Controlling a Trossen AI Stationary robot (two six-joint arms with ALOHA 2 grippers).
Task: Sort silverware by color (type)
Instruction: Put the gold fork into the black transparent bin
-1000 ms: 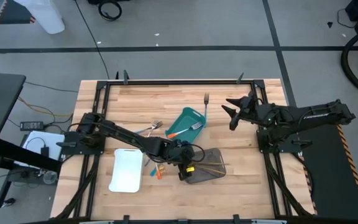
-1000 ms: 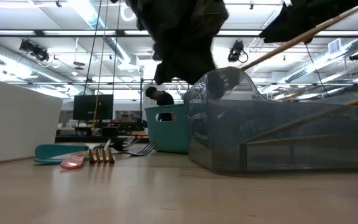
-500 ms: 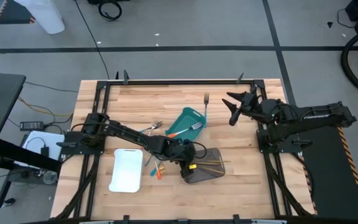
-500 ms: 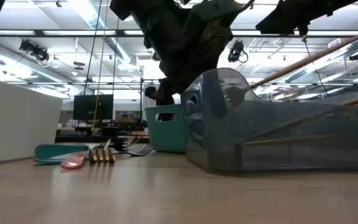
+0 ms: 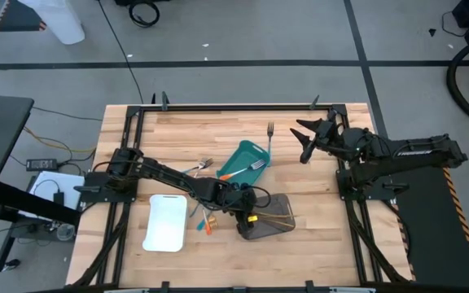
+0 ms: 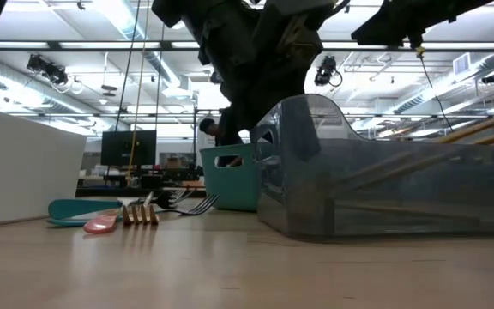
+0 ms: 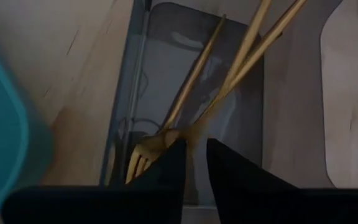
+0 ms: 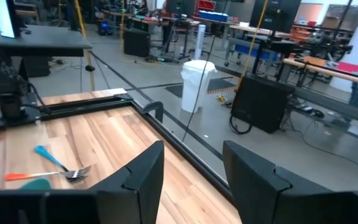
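My left gripper (image 5: 247, 216) hangs over the near-left end of the grey tray (image 5: 284, 228). In the left wrist view it (image 7: 196, 152) is narrowly open just above the heads of the gold forks (image 7: 241, 56). These forks (image 5: 273, 216) lie in the tray, their handles slanting up against its wall (image 6: 453, 137). A teal-handled fork (image 5: 255, 165) and an orange-handled one (image 5: 230, 175) lie at the teal tray (image 5: 243, 151). More utensils (image 5: 203, 221) lie beside the white tray (image 5: 166, 221). My right gripper (image 5: 304, 143) waits open above the table's far right.
A teal-handled fork (image 5: 270, 138) lies alone near the far edge. Silver-headed forks (image 5: 199, 167) lie left of the teal tray. In the low view a teal spoon (image 6: 80, 209), an orange one (image 6: 101, 225) and gold tines (image 6: 140, 215) rest on the wood.
One gold fork's handle stood slanted high above the grey tray. It has dropped and now lies low in the tray with the others. My left gripper has come down a little over the tray's end. My right gripper has shifted slightly toward the far edge.
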